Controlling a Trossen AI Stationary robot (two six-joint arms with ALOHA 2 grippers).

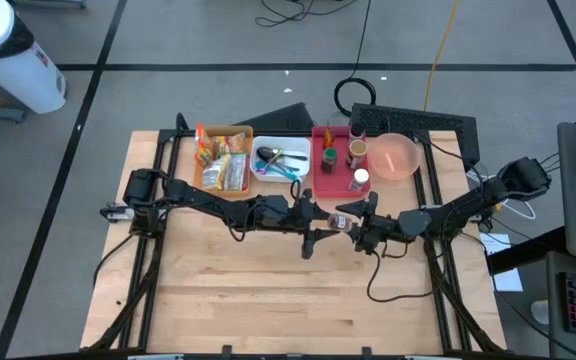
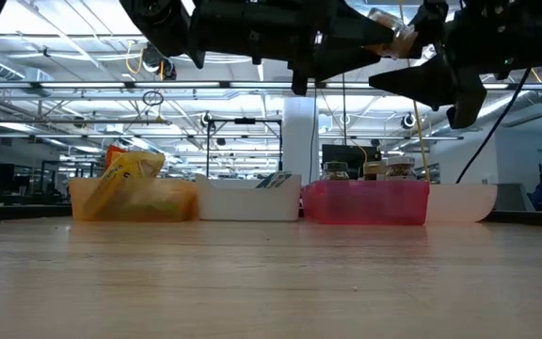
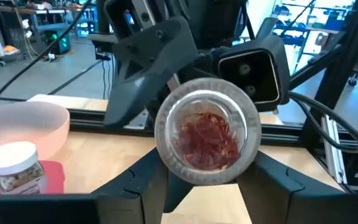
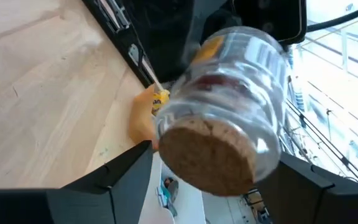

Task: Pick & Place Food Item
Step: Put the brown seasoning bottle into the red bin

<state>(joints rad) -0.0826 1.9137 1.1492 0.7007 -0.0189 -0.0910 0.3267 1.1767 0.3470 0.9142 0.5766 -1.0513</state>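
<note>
A: Beyond your wooden table (image 1: 268,300) you see a wide hall with ceiling lights and shelving; along the table's far edge stand an orange bin (image 1: 222,160) of snack packets, a white bin (image 1: 282,162) of cutlery, a red bin (image 1: 340,158) of jars and a pink bowl (image 1: 396,156).

B: How are your arms set?

A: Both reach toward the middle of the table and meet well above the wood. Your left gripper (image 1: 313,222) comes in from the left, your right gripper (image 1: 366,226) from the right, nose to nose.

B: And the jar?

A: The small glass jar (image 1: 340,221) lies on its side in the air between them, fingers of both grippers around it. Your left gripper's fingers (image 3: 143,180) pinch the clear base end, where red strands show through the glass. Your right gripper's fingers (image 4: 114,177) bracket the cork lid (image 4: 209,155) end; whether they press it, I cannot tell.

B: Anything in the way?

A: A white-capped jar (image 3: 14,167) stands in the red bin beside the pink bowl, well apart from the held jar.
</note>
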